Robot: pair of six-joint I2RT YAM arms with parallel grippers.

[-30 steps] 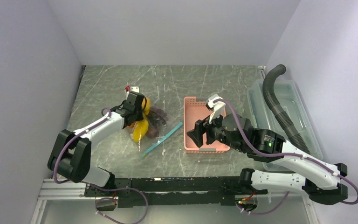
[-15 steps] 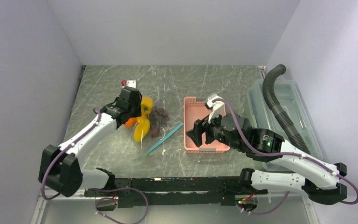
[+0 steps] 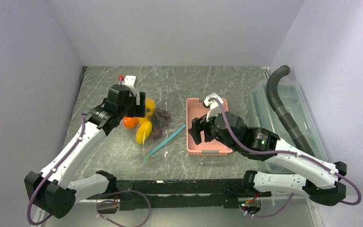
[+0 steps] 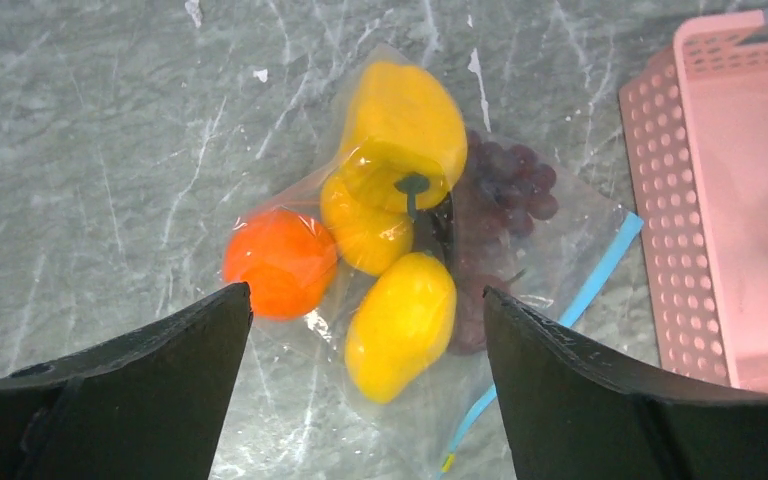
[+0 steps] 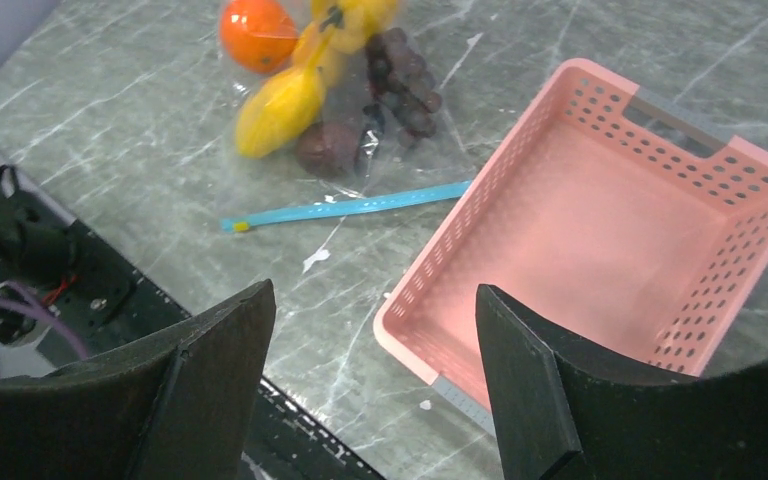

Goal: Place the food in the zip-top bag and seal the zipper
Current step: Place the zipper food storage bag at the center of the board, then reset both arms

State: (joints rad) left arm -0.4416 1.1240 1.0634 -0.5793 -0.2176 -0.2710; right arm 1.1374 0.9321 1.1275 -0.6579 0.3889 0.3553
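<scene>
- From above, the left gripper (image 3: 139, 107) hangs over the far end of the zip-top bag (image 3: 166, 131), which lies flat on the marble table (image 3: 217, 82), left of centre.
- Through the plastic you can see the orange fruit (image 3: 130, 122) on the left, the yellow pieces (image 3: 143, 134) in the middle and the grapes (image 3: 161, 115) on the right.
- The teal zipper (image 3: 165, 141) runs slantwise along the bag's near right edge, just beside the pink basket (image 3: 189, 135) but apart from it.
- The right gripper (image 3: 198, 131) hovers over the basket's left side. A clear bin (image 3: 307, 127) with a grey hose (image 3: 283, 109) across it stands at the far right.
- The left wrist view looks straight down on the bag. The gripper's two black fingers (image 4: 160, 380) stand wide apart, one at either side of the picture, and hold nothing. All the fruit sits inside the clear plastic, with the zipper off to the lower right.
- In the right wrist view the jaws are likewise spread wide and empty, over the table edge and the basket's near corner. The basket has nothing in it. The zipper lies straight on the table between fruit and basket, and I cannot tell whether it is pressed closed.
</scene>
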